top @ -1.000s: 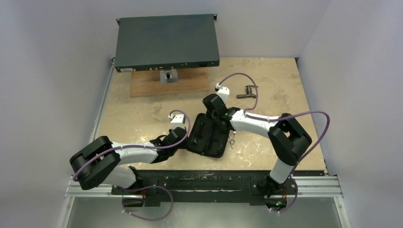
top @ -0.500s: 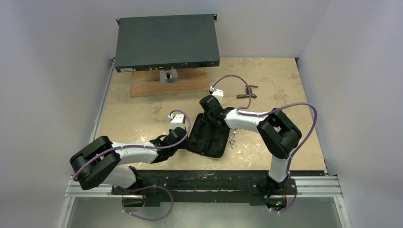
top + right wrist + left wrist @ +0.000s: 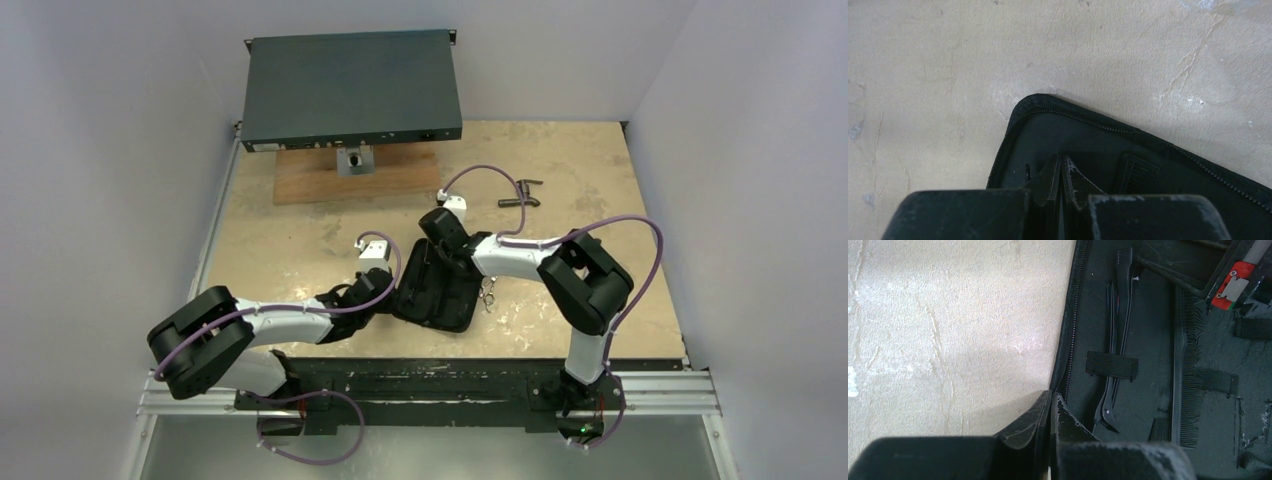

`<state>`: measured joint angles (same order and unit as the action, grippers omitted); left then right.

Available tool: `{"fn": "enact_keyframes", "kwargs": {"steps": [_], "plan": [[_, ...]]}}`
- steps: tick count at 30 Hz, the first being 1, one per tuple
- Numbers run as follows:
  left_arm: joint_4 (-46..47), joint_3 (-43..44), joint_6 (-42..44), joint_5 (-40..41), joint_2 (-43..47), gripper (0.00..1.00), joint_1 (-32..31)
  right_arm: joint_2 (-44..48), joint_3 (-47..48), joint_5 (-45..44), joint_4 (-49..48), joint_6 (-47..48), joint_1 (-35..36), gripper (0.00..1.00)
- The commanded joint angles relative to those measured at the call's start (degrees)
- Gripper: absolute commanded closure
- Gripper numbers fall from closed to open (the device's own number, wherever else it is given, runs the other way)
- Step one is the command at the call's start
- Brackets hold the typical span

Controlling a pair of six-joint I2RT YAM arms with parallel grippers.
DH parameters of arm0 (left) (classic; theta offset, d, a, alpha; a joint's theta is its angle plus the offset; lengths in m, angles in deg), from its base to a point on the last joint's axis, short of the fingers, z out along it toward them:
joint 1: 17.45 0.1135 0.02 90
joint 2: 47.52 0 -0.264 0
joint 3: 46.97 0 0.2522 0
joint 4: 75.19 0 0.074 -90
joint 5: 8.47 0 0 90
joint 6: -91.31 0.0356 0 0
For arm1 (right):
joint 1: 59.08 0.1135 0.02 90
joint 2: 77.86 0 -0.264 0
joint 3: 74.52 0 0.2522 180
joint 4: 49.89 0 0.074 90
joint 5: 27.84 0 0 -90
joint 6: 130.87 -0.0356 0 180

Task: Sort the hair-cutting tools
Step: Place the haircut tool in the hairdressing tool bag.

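Beige surface (image 3: pixel 300 250) carries everything; landmark is the open black zip case (image 3: pixel 450 302) at its middle. Flat dark box (image 3: pixel 350 88) well beyond the case, far left, over a wooden board (image 3: pixel 310 182). Left arm (image 3: pixel 280 322) lies low, elbow folded near-left of the case, forearm stretched toward the case's left edge. Left jaws pressed together, tips touching the case's zip edge; can't tell if they pinch it. Right arm (image 3: pixel 510 255) has its elbow bent right of the case, forearm reaching left over the case's far end. Right jaws pressed together too, empty, tips over the lining just inside the case's rounded corner; contact unclear. Inside the case: slim black comb (image 3: pixel 1182 380) lying lengthwise under an elastic strap, thin black clip piece (image 3: pixel 1119 340) beside it, nearer the zip edge, under its own strap. Small silver scissors (image 3: pixel 488 295) on the surface just beside the case's right edge. Small dark metal piece (image 3: pixel 520 194) beyond the case, far right.
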<state>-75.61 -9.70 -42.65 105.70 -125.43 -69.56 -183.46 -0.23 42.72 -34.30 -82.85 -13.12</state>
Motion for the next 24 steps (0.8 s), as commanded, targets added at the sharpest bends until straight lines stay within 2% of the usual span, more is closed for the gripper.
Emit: {"fn": "enact_keyframes", "kwargs": {"steps": [1,12,24], "plan": [[1.7,-0.3,-0.1,0.0,-0.9,1.00,0.4,2.3,-1.0,1.4,-1.6,0.5,0.8,1.00],[1.8,-0.1,0.0,-0.2,-1.3,1.00,0.4,3.1,-2.0,2.5,-2.9,0.6,2.1,1.00],[1.9,-0.2,-0.1,-0.2,-1.2,1.00,0.4,4.7,-1.3,-0.6,0.7,-0.7,2.6,1.00]]}}
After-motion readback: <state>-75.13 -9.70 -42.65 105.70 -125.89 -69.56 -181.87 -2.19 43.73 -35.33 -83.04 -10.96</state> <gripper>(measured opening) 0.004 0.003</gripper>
